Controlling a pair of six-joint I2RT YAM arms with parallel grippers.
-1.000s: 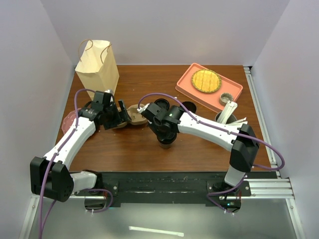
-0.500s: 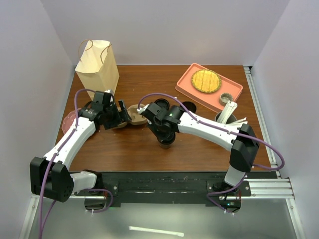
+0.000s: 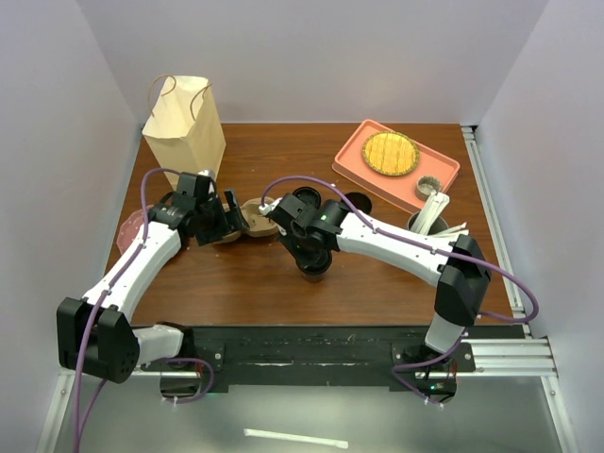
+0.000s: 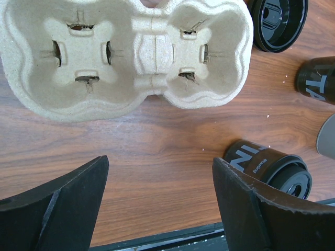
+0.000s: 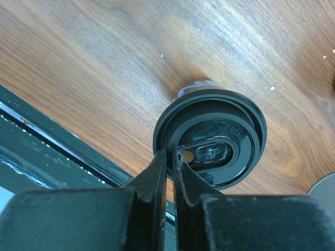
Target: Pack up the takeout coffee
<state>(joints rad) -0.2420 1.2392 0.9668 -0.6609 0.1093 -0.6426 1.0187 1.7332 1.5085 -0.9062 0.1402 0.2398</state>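
Observation:
The takeout coffee (image 5: 209, 138), a small black paper cup with a round black lid, stands on the wooden table near the front edge; it also shows in the top view (image 3: 317, 267) and the left wrist view (image 4: 264, 164). My right gripper (image 5: 170, 155) is directly above it, its jaws closed on nothing, just above the lid; in the top view the right gripper (image 3: 311, 253) covers most of the cup. The tan pulp cup carrier (image 4: 125, 49) lies empty to the left (image 3: 253, 219). My left gripper (image 4: 159, 163) is open and empty, just in front of the carrier (image 3: 229, 219).
A second black cup (image 3: 304, 198) and another black round thing (image 3: 357, 202) stand behind the right arm. A paper bag (image 3: 184, 127) stands back left. A pink tray (image 3: 444, 175) sits back right, and a grey cup of white utensils (image 3: 429, 219) stands at the right.
Almost nothing has moved. The right gripper stays closed and empty above the cup's lid and the left gripper stays open by the carrier.

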